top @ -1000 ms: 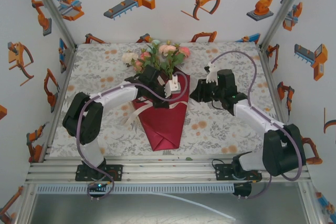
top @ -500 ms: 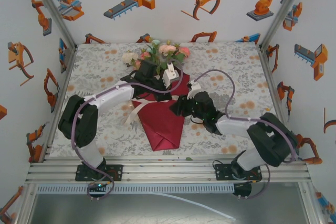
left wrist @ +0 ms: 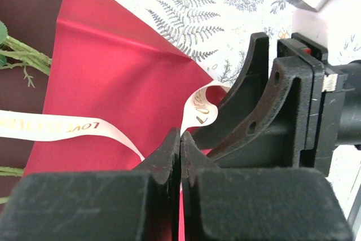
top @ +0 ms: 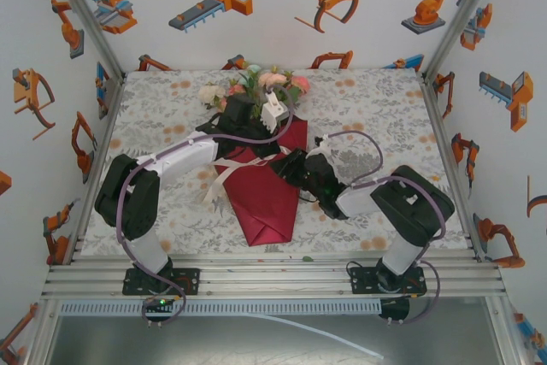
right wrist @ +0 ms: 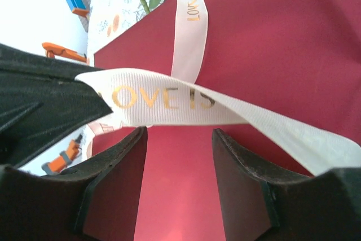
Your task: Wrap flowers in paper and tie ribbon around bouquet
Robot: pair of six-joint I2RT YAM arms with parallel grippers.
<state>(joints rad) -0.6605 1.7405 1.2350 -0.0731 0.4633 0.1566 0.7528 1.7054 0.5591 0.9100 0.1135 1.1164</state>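
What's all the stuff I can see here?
flowers: one bunch, pink, peach, white and green, far middle of the table
paper: one sheet, dark red, coned around the stems, mid-table
ribbon: one, cream with gold letters, across the paper
tablecloth: one, grey with orange flower print, over the table
walls: three, white with orange robot pictures, around the table
left arm, right arm: two, black and white, reaching to the paper
left jaws: one pair, black, shut on the ribbon
right jaws: one pair, black, open beside the ribbon
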